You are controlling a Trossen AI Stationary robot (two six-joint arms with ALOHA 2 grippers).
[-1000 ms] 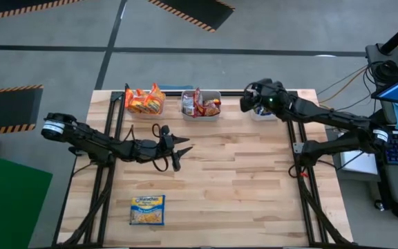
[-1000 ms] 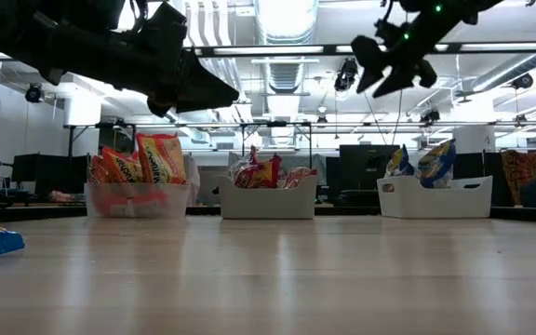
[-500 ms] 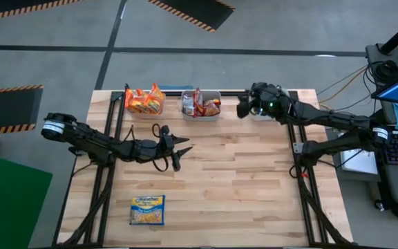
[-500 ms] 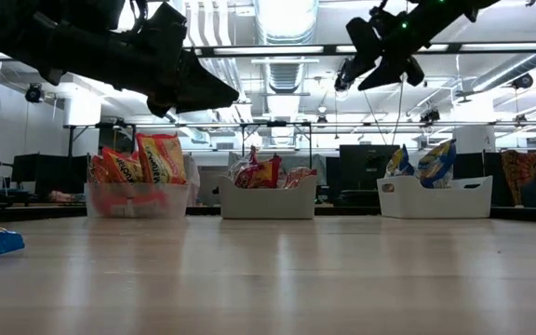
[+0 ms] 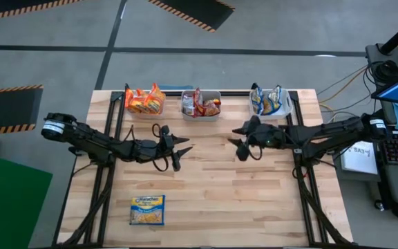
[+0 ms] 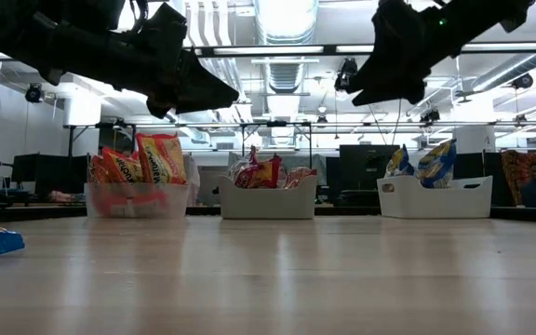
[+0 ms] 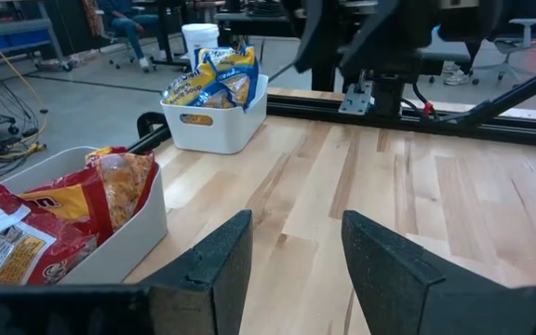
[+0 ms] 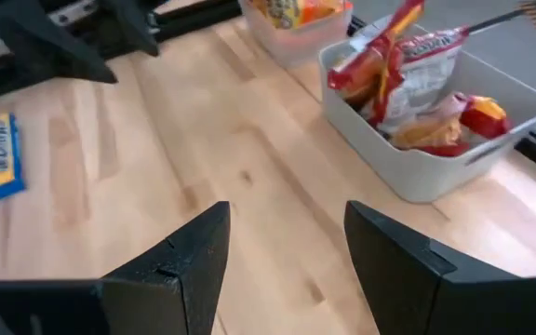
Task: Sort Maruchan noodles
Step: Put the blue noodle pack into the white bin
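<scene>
Both grippers hang empty over mid-table, fingers parted: left gripper (image 5: 179, 147) at about 9 o'clock, right gripper (image 5: 237, 140) at 3. 1 blue noodle packet (image 5: 148, 209) lies flat near 7 o'clock. Other packets sit in 3 bins along 12: orange (image 5: 144, 101), red (image 5: 201, 104), blue (image 5: 269, 102).

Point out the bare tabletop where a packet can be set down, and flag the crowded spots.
Free: the near right quarter of the table, right of the blue packet, and the middle strip between the two end effectors. Crowded: the far edge, where the orange bin, red bin and blue bin stand in a row.
</scene>
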